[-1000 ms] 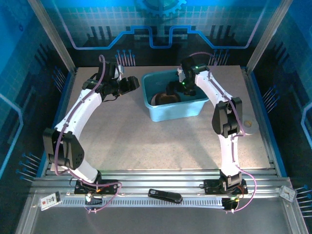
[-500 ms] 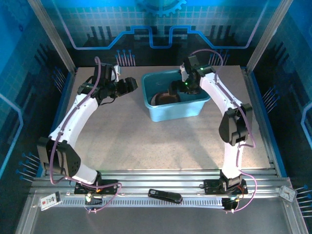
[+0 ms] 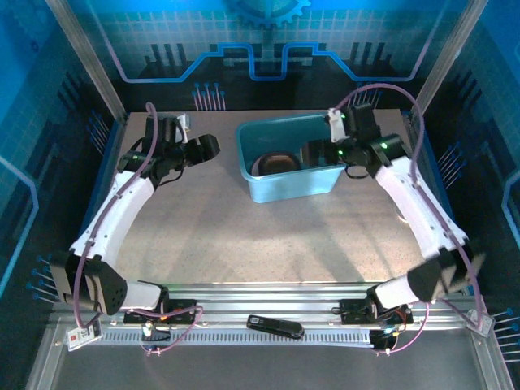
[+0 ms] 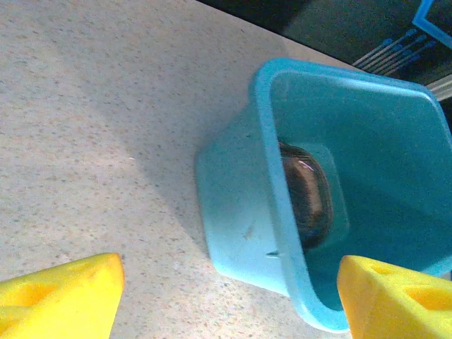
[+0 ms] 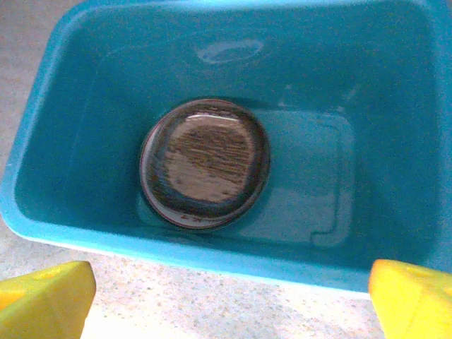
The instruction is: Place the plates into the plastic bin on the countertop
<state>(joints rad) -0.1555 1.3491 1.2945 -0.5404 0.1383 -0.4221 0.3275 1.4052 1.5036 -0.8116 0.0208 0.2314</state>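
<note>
The teal plastic bin (image 3: 323, 176) stands at the back centre of the beige countertop (image 3: 244, 236). Inside it lie stacked plates (image 3: 275, 162): a smoky-brown plate (image 5: 205, 159) rests on a white one whose red-patterned rim (image 5: 185, 215) peeks out below. From the left wrist the brown plate (image 4: 308, 194) shows past the bin wall (image 4: 240, 212). My left gripper (image 3: 208, 147) (image 4: 226, 304) hovers left of the bin, open and empty. Above the bin's right end (image 5: 212, 251), my right gripper (image 3: 314, 151) (image 5: 229, 304) is open and empty.
A black remote-like object (image 3: 275, 326) lies on the metal rail in front of the arm bases. Blue edging (image 3: 445, 211) and frame posts border the countertop. The right arm's elbow (image 3: 435, 276) hangs low at the right side.
The right gripper has pulled up and rightward out of the bin, its elbow swinging down to the right. The left gripper has drawn back to the left, away from the bin.
</note>
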